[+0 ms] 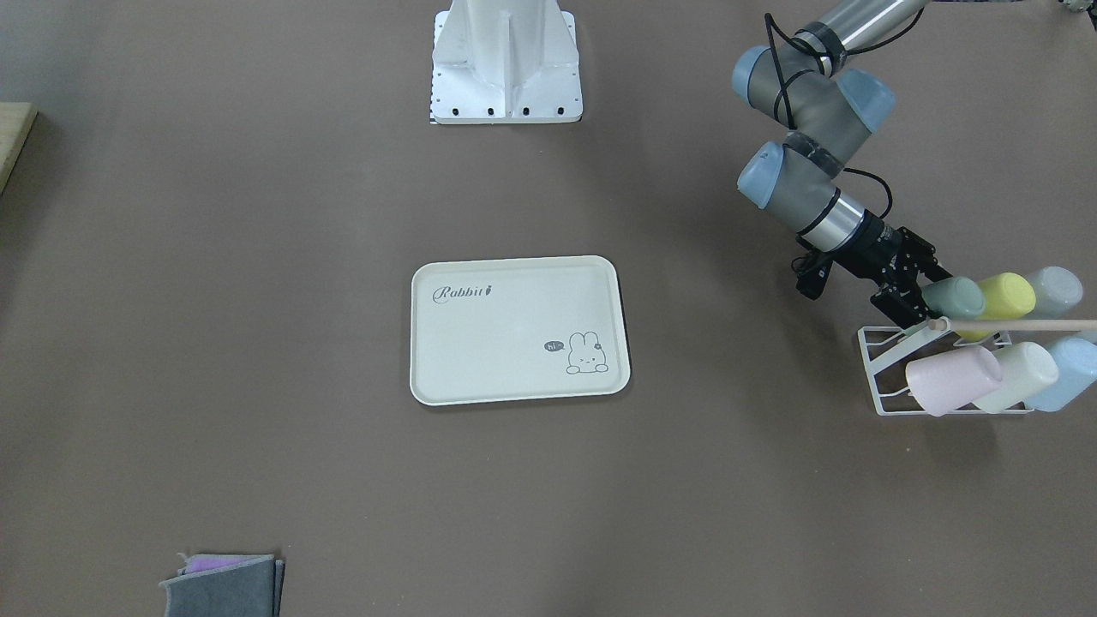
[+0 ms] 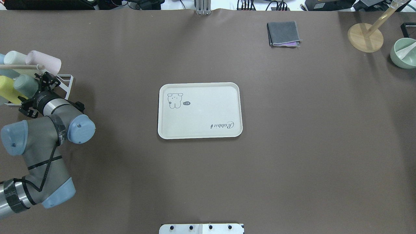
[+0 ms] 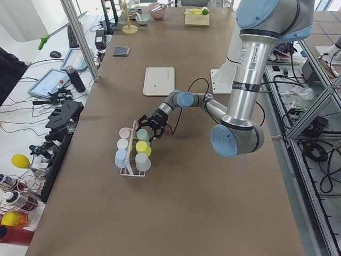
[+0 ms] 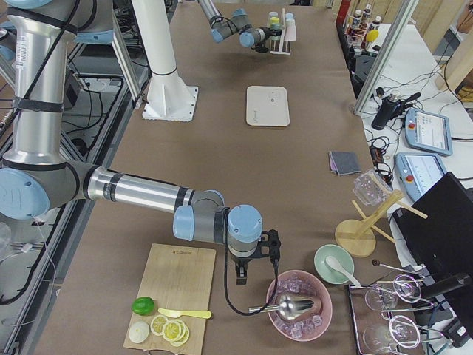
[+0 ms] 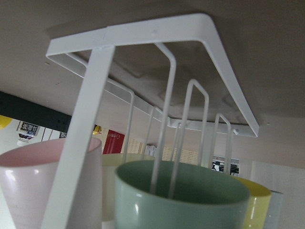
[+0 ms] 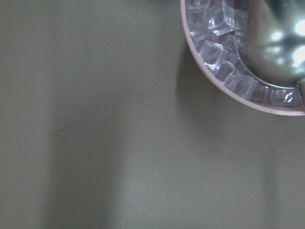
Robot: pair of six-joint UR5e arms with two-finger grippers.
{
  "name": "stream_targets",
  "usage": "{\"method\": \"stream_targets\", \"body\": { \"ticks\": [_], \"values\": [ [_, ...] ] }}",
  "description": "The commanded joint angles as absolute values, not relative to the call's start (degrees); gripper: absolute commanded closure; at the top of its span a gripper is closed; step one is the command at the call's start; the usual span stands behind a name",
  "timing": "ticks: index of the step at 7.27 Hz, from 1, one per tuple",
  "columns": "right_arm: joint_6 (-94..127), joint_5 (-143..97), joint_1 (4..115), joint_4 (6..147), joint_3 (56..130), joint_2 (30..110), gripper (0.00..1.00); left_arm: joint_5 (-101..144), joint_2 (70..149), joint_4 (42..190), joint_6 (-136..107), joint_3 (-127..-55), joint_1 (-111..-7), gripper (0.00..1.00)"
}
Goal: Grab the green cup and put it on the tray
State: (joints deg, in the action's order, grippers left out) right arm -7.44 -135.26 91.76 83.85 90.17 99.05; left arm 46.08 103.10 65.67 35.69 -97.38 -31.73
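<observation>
The left jaws stand spread on either side of the open end of the green cup, which sits tilted on a prong of the white wire rack, mouth down. It is touching the yellow cup and sits above the pink cup. The step in hand looks like the reach for the grasp: nothing is lifted yet, and the tray lies bare in the middle of the counter, well apart from the rack. Next the jaws need to pinch the cup's wall, then lift it up along the prong so it slides off without dragging its neighbours or the rack.

Whether the fingertips already touch the cup I cannot tell; the wrist view shows only the rim and wires. The rack's far cups are cut off at the picture edges. The right jaws hang near a bowl of ice, and whether they are spread or pressed together I cannot tell.
</observation>
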Motion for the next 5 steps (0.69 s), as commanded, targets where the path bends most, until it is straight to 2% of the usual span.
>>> {"method": "stream_targets", "body": {
  "ticks": [1, 2, 4, 5],
  "values": [
    [-7.4, -135.3, 91.8, 83.8, 90.2, 99.1, 0.00, 46.1, 103.1, 66.1, 37.0, -96.9, -32.0, 0.04],
    [-7.5, -135.3, 91.8, 83.8, 90.1, 99.1, 0.00, 46.2, 103.2, 66.5, 36.9, -96.4, -32.0, 0.16],
    [-7.5, -135.3, 91.8, 83.8, 90.2, 99.4, 0.00, 46.2, 103.2, 68.1, 37.0, -95.5, -32.0, 0.74],
    [-7.4, -135.3, 91.8, 83.8, 90.2, 99.4, 0.00, 46.3, 103.2, 68.2, 37.0, -95.5, -32.0, 0.93]
  ]
}}
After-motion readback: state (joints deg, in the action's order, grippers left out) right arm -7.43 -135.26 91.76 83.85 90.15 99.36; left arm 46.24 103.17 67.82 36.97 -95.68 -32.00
